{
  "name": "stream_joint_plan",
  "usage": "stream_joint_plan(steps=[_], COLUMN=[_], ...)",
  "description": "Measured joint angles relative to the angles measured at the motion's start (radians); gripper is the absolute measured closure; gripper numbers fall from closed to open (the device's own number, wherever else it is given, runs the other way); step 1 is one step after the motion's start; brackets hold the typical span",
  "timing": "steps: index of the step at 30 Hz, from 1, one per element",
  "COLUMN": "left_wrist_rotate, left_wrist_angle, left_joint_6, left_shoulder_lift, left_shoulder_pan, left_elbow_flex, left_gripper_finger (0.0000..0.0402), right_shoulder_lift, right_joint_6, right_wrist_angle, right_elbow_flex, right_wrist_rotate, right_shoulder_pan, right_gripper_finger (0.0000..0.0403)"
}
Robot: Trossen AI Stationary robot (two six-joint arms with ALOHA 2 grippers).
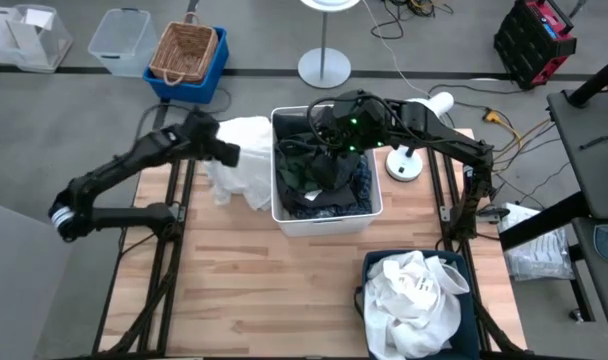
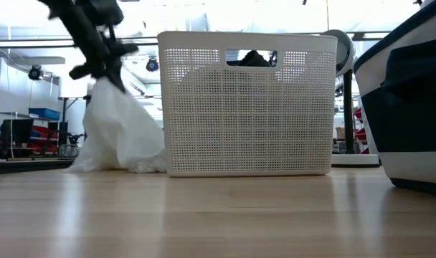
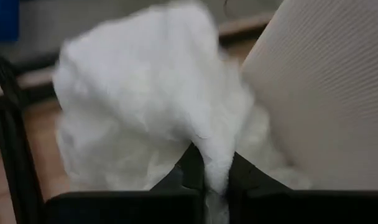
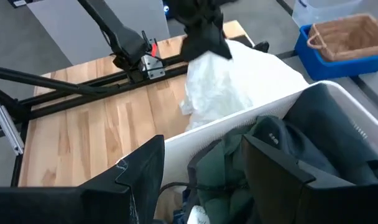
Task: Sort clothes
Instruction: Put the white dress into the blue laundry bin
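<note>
One white garment (image 1: 242, 160) lies at nine o'clock of the single white bin (image 1: 327, 216) of dark clothes (image 1: 324, 170), pinched tight by the outstretched left gripper (image 1: 227, 153), while the right gripper (image 1: 320, 135) hovers above the bin, fingers apart.

garment (image 1: 246, 160) on table, left of bin (image 1: 280, 205) | clothes (image 1: 329, 175) in bin

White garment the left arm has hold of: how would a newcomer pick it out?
Find the white plastic bin mid-table. Against its outer wall, on the left arm's side, a white garment is heaped on the wood, pinched by the left gripper. The other white clothes fill the dark blue bin.
</note>
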Motion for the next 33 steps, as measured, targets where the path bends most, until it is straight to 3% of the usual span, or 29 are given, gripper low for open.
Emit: stream_joint_plan(steps=[9,15,24,29,33], left_wrist_rotate=[-0.006,-0.102,-0.105,-0.141,-0.204], left_wrist_angle=[-0.067,-0.158,-0.141,-0.030,0.040], left_joint_6=[0.031,0.052,0.056,0.050,0.052], left_shoulder_lift=[-0.112,-0.107,-0.044,0.001,0.030], left_shoulder_pan=[-0.076,-0.154,-0.344,-0.486,-0.592], left_elbow_flex=[0.246,0.453,0.669,0.694,0.693], left_gripper_finger=[0.0400,0.0401,0.0401,0.0401,0.0402], right_shoulder_lift=[0.043,0.113,0.217,0.268,0.295], right_joint_6=[-0.111,-0.181,-0.192,-0.151,-0.105], right_wrist_angle=[0.089,0.228,0.559,0.669,0.702], right_elbow_flex=[0.000,-0.001,-0.001,-0.001,-0.001], right_wrist_rotate=[0.024,0.023,0.024,0.028,0.077], right_shoulder_pan=[0.004,0.006,0.006,0.006,0.004], right_gripper_finger=[0.0199,0.0192,0.0100,0.0054,0.0043])
